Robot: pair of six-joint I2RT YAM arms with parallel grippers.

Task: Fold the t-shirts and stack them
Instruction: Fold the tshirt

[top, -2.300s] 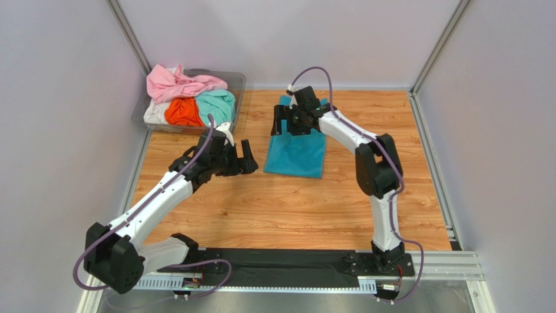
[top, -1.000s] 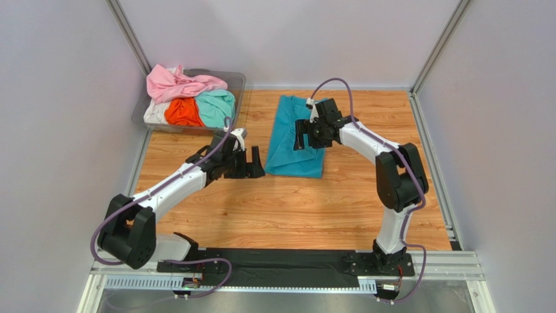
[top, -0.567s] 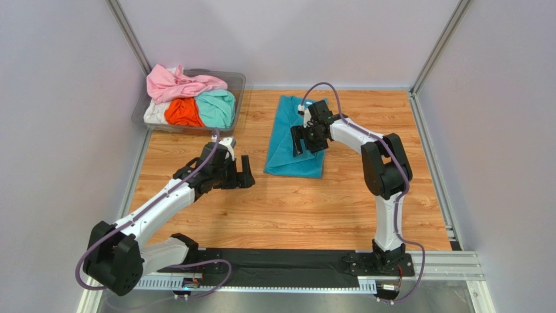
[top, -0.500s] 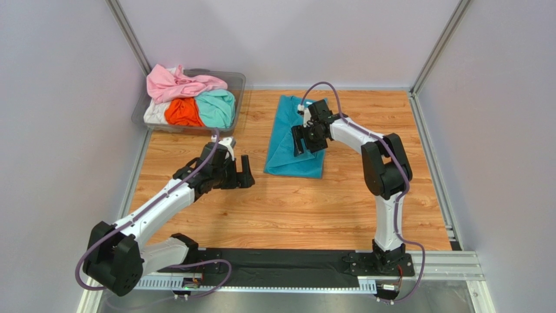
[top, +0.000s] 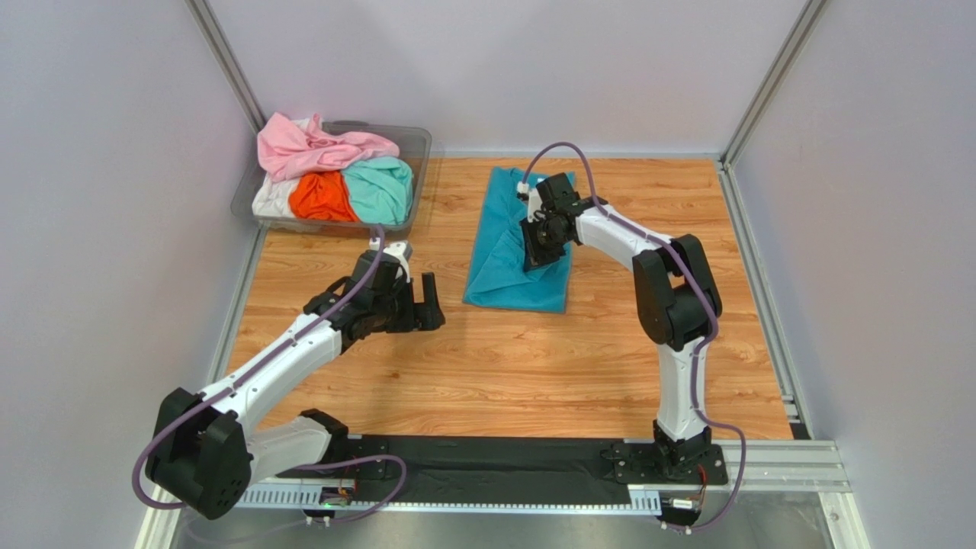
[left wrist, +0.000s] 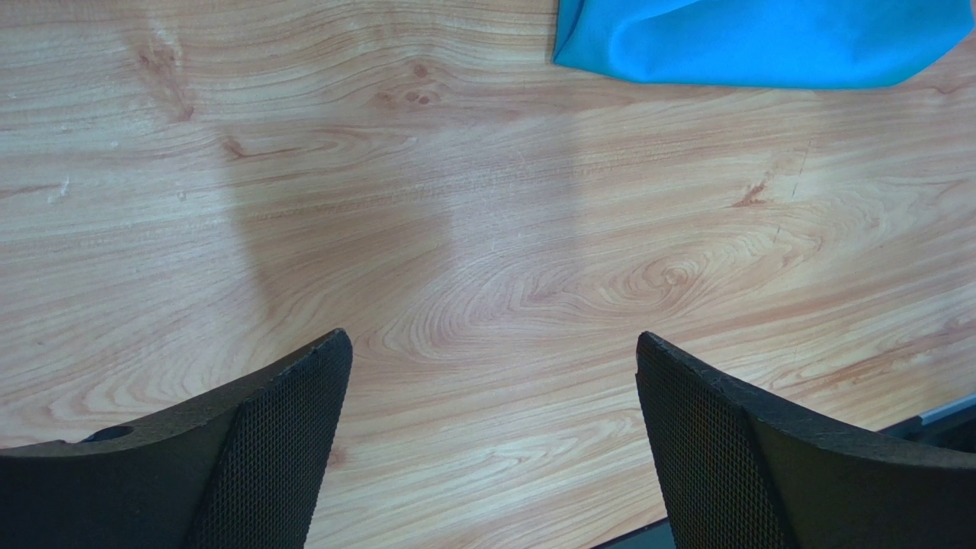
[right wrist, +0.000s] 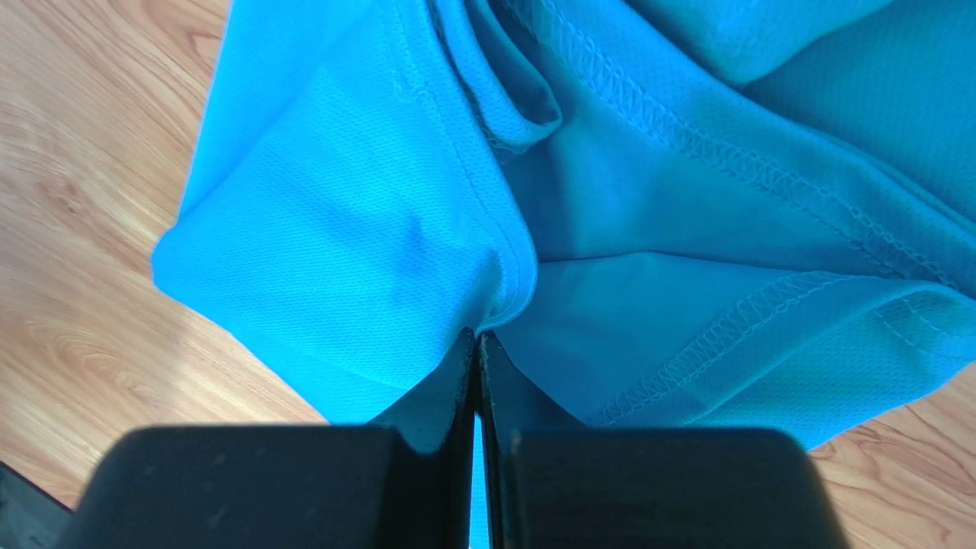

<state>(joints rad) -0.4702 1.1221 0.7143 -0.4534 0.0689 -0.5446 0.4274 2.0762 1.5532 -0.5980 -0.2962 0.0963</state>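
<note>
A deep teal-blue t-shirt (top: pixel 504 269) lies folded into a long strip on the wooden table, right of the middle. My right gripper (top: pixel 534 256) is down on it, shut, with a pinch of the fabric at its tips. In the right wrist view the shirt (right wrist: pixel 344 229) puckers toward the closed gripper (right wrist: pixel 477 334), with hems and folds around it. My left gripper (top: pixel 432 303) hovers open over bare wood to the left of the shirt. The left wrist view shows that gripper (left wrist: pixel 493 343) holding nothing, with the shirt's near corner (left wrist: pixel 756 40) at the top.
A clear plastic tub (top: pixel 419 142) at the back left holds crumpled shirts: pink (top: pixel 315 143), orange (top: pixel 321 197), mint green (top: pixel 382 183) and a bit of white (top: pixel 268 201). Metal frame rails run along the table's sides, and a black strip crosses the near edge.
My right gripper came forward over the teal-blue shirt, lowered onto it and closed from wide open to shut. The left arm drew back a little from the shirt's edge and then stayed still.
</note>
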